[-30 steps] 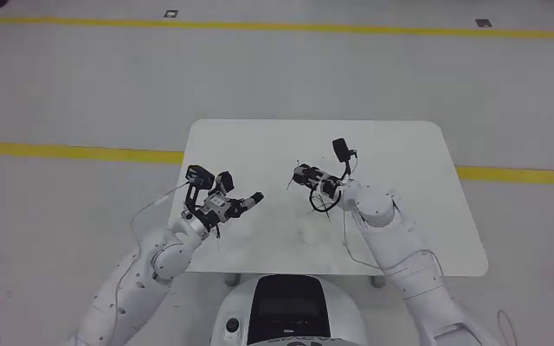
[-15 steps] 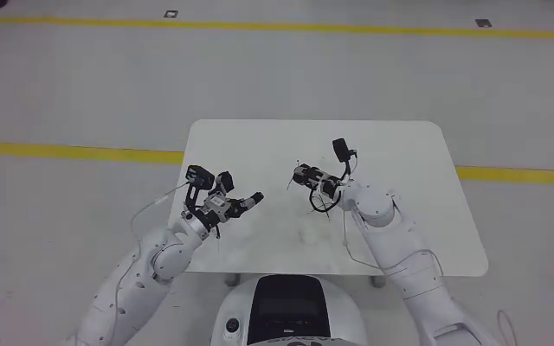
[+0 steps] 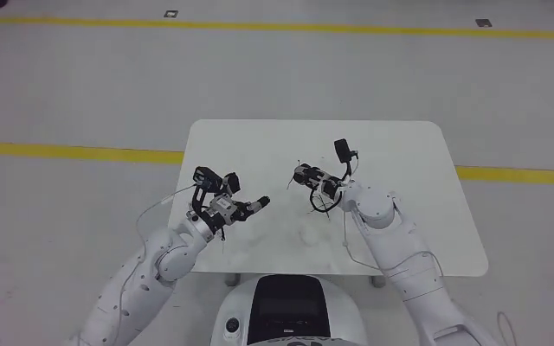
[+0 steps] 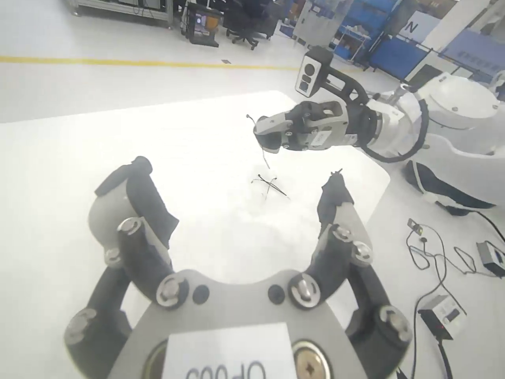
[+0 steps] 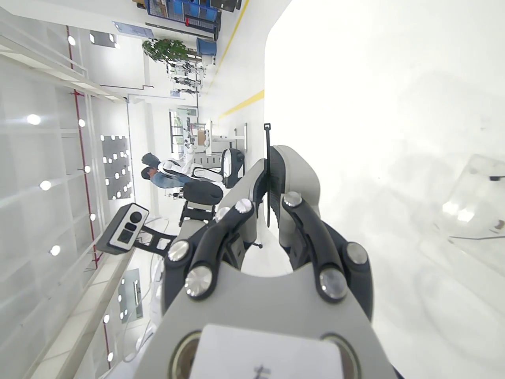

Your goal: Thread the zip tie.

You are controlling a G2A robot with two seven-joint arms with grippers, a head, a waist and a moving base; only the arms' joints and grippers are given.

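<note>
My right gripper [image 5: 270, 167] is shut on a thin black zip tie [image 5: 268, 139], whose square head sticks out past the fingertips. In the left wrist view the same right gripper [image 4: 263, 136] hangs above the table with the zip tie [image 4: 263, 155] dangling below it. My left gripper [image 4: 236, 175] stands open and holds nothing, a short way from the right one, fingers pointing toward it. From above, the left gripper [image 3: 257, 205] is over the table's near left part and the right gripper [image 3: 298, 176] over the middle.
Several loose black zip ties [image 4: 270, 186] lie crossed on the white table [image 3: 389, 147] below the right gripper. The table's near edge [image 3: 346, 271] is close to both arms. Cables and small boxes [image 4: 442, 309] lie on the floor beside the table.
The left arm has shifted to the right, toward the right gripper, still open. The right arm has held almost still with the zip tie.
</note>
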